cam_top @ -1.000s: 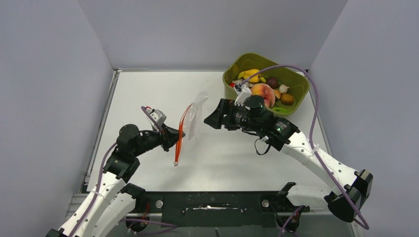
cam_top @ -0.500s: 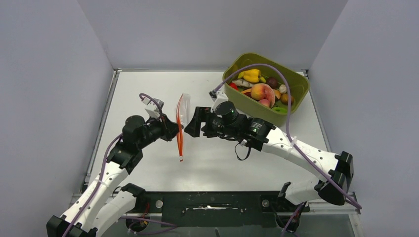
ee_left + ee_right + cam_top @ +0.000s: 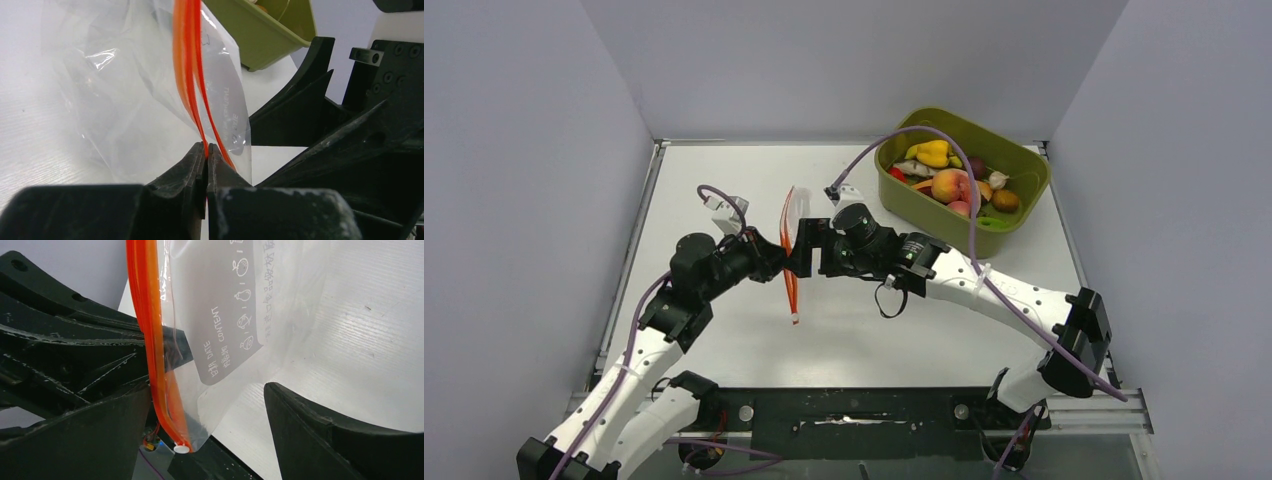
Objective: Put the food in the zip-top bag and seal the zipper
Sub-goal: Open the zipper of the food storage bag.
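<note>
The clear zip-top bag [image 3: 801,212] hangs upright in mid-table with its red-orange zipper [image 3: 789,262] running front to back along its top edge. My left gripper [image 3: 777,262] is shut on one lip of the zipper [image 3: 192,90]; the other lip stands slightly apart. My right gripper [image 3: 801,262] is open right against the bag from the right, its jaws at the middle of the zipper [image 3: 155,355], next to my left gripper. The food lies in the olive tub: yellow pepper [image 3: 932,153], peach [image 3: 950,185], a dark purple piece [image 3: 975,166].
The olive-green tub [image 3: 1024,185] stands at the back right and shows in the left wrist view [image 3: 255,35]. Grey walls enclose the table on three sides. The white table surface [image 3: 714,190] lies around the bag.
My right arm has moved a little left, up against the bag. My left gripper has turned the bag a little, and the zipper's loose end has shifted right.
</note>
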`<state>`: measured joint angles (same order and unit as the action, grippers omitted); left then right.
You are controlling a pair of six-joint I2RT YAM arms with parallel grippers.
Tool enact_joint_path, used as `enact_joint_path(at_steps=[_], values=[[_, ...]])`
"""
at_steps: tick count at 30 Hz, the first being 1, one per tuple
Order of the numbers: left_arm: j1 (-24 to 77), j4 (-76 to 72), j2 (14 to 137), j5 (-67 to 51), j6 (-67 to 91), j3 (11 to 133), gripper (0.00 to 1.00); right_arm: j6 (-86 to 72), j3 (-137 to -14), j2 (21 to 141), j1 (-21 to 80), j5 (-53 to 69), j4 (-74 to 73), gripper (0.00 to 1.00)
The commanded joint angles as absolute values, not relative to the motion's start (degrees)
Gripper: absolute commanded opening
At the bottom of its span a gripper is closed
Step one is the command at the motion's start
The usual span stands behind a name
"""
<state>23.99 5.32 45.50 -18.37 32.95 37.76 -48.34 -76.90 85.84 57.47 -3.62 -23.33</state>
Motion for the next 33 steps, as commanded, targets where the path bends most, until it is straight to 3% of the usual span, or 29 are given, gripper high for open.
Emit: enact_joint_path(at_steps=[1, 6, 12, 22, 24, 26, 33], values=[[24.4, 3.0, 44.8, -17.7, 35.0, 40.9, 0.00, -45.9, -80.6, 86.9, 58.1, -5.9, -23.7, 0.83], [24.4, 5.3, 45.6, -16.6, 34.5, 42.0, 0.00, -44.6, -80.2, 86.5, 58.0, -13.0, -28.6, 0.59], [24.5, 10.6, 47.7, -15.7, 30.7, 45.4, 0.00, -45.1, -74.9, 83.4, 56.7, -19.3, -28.1, 0.39], [24.5, 13.5, 49.7, -18.1, 29.3, 46.7, 0.00, -45.2, -71.6, 83.3, 52.3, -18.9, -26.2, 0.16], [24.5, 13.7, 50.9, -17.8, 29.1, 46.7, 0.00, -44.3, -71.1, 82.8, 51.9, -16.6, -23.1, 0.17], [24.5, 14.1, 52.8, -17.9, 28.3, 47.2, 0.00, -43.0, -71.6, 82.7, 51.7, -9.9, -19.7, 0.25], [24.5, 13.1, 56.9, -19.9, 28.6, 49.6, 0.00, -42.4, -80.0, 87.7, 54.0, -11.8, -21.8, 0.61]])
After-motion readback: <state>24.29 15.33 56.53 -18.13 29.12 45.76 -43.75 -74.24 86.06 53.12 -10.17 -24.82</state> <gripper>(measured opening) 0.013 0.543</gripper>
